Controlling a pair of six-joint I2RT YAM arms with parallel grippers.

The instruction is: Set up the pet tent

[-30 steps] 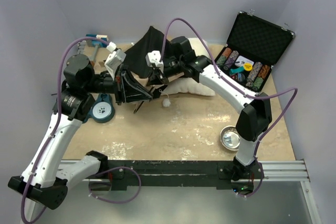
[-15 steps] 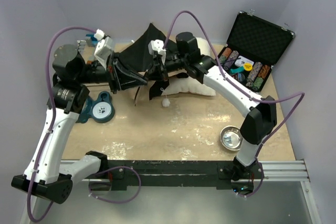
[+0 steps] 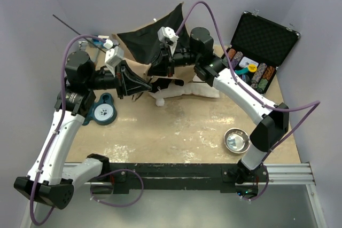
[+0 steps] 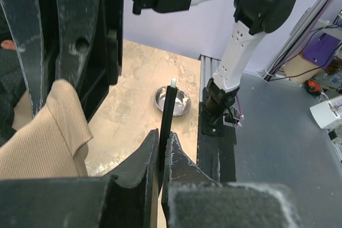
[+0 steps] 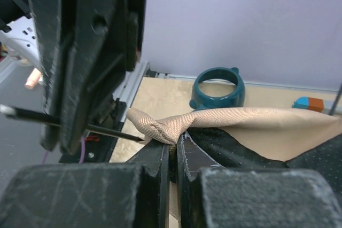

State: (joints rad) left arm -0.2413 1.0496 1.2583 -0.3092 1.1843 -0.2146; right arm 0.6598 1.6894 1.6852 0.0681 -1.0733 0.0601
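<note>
The pet tent (image 3: 148, 44), tan outside and black inside, hangs lifted and spread at the back of the table. My left gripper (image 3: 142, 85) is shut on a thin dark tent pole (image 4: 166, 118) with a white tip, next to a fold of tan fabric (image 4: 48, 137). The pole's far end (image 3: 69, 26) juts out up and left. My right gripper (image 3: 159, 71) is shut on a bunched tan corner of the tent (image 5: 160, 126), right beside the left gripper's fingers (image 5: 91, 52). The pole's tip (image 5: 69, 123) reaches toward that corner.
A white cushion (image 3: 199, 90) with a pom-pom (image 3: 159, 101) lies under the tent. An open case of poker chips (image 3: 255, 52) stands at the back right. There is a steel bowl (image 3: 236, 140) at the front right, a teal bowl (image 3: 103, 111) at the left and blue items (image 3: 96, 40) at the back left.
My right gripper rose and both grippers moved toward the back wall. The tent fabric lifted and spread higher. The pole's far end now sticks out up and left.
</note>
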